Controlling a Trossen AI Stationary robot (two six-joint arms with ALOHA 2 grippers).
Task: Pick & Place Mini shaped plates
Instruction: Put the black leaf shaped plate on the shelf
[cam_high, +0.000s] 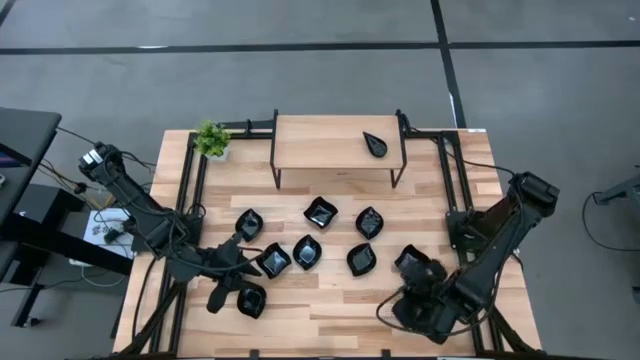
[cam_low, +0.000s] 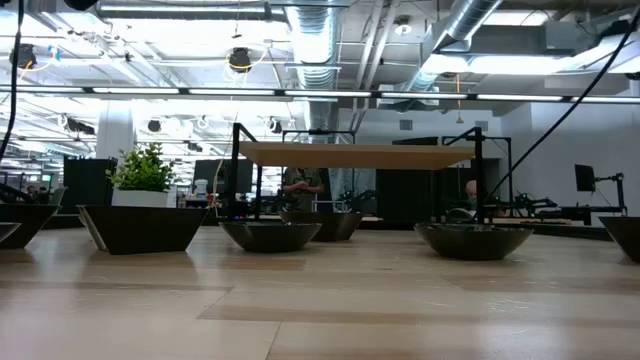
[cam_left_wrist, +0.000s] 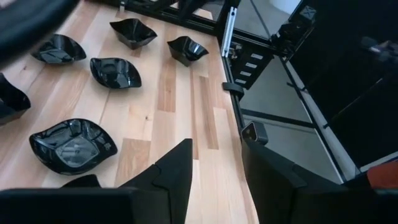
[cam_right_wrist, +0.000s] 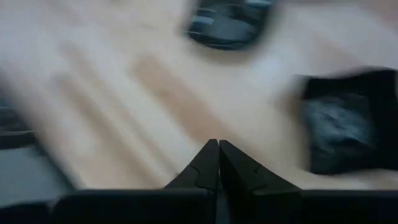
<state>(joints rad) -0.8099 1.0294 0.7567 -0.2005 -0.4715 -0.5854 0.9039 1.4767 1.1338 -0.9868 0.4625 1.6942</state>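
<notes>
Several mini shaped plates, small glossy black dishes, rest on their bases on the wooden table (cam_high: 330, 310): some in a loose cluster at mid-table (cam_high: 320, 212), one squarish plate (cam_high: 250, 300) near the front left, one (cam_high: 408, 260) at the right. A teardrop plate (cam_high: 375, 144) lies on the raised shelf (cam_high: 320, 140). My left gripper (cam_high: 230, 282) hovers open beside the front-left plate (cam_left_wrist: 73, 144), its fingers (cam_left_wrist: 216, 146) over bare wood. My right gripper (cam_high: 413, 284) is shut, pointing down over bare wood (cam_right_wrist: 217, 144) beside a squarish plate (cam_right_wrist: 348, 124).
A small green potted plant (cam_high: 211, 139) stands at the far left corner. The shelf's black legs (cam_high: 277, 165) stand on the table's far half. Black frame rails (cam_left_wrist: 229, 56) run along the table's edges. In the low view the plates (cam_low: 270, 235) stand in a row across the table.
</notes>
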